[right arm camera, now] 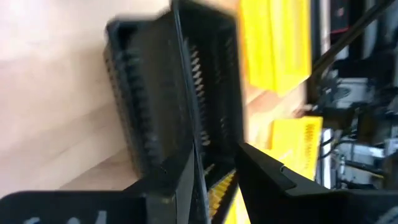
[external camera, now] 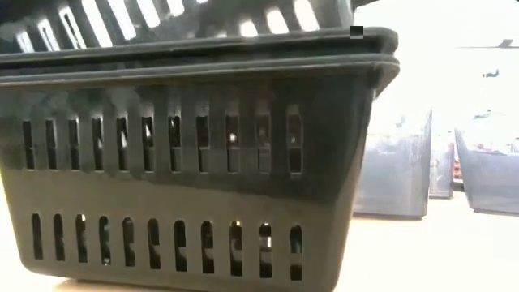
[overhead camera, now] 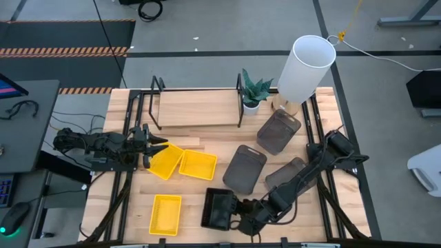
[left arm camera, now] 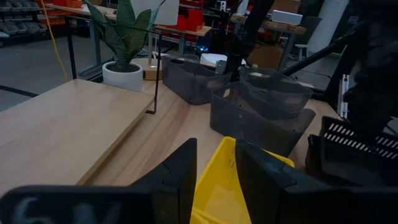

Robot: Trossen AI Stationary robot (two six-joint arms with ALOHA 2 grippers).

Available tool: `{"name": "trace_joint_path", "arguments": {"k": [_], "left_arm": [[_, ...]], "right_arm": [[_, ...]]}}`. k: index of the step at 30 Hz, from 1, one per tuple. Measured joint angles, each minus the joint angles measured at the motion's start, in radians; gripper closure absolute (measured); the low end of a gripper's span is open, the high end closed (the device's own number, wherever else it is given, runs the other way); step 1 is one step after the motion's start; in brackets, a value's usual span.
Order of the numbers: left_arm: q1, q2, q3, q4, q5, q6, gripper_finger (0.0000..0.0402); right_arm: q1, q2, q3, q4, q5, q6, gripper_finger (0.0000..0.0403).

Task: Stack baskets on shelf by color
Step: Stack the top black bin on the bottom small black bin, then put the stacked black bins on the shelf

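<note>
High view, near edge: we count one black mesh basket stack (overhead camera: 219, 209) w/ the right gripper (overhead camera: 234, 210) clamped on its rim. Next, 3 yellow baskets (overhead camera: 165, 213); the left gripper (overhead camera: 157, 149) hovers above them, empty. Mid-table: 3 grey baskets (overhead camera: 245, 168). Far: the shelf (overhead camera: 196, 108), 1 plant (overhead camera: 252, 91), 1 white cylinder (overhead camera: 305, 65).

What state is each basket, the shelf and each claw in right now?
Shelf: bare, no baskets on it.
Yellow baskets: three on the table, unstacked; the leftmost is below the left claw's fingers.
Dark grey baskets: three, on the table, unstacked.
Black mesh baskets: nested, rim in the right claw.
Left claw: part open, empty, above the yellow baskets.
Right claw: astride the black rim.
</note>
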State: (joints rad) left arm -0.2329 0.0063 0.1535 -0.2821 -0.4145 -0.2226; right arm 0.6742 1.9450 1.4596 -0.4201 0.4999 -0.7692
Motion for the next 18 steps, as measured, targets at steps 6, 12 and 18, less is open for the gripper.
{"name": "trace_joint_path", "arguments": {"k": [6, 12, 18], "left_arm": [[0.0, 0.0, 0.0, 0.0, 0.0, 0.0, 0.0285], [0.0, 0.0, 0.0, 0.0, 0.0, 0.0, 0.0285], [0.0, 0.0, 0.0, 0.0, 0.0, 0.0, 0.0285]], "right_arm": [[0.02, 0.0, 0.053, -0.007, 0.005, 0.049, 0.0279], [0.019, 0.0, 0.054, 0.025, -0.041, 0.123, 0.0281], [0.008, 0.0, 0.054, 0.254, -0.101, 0.335, 0.0291]]}}
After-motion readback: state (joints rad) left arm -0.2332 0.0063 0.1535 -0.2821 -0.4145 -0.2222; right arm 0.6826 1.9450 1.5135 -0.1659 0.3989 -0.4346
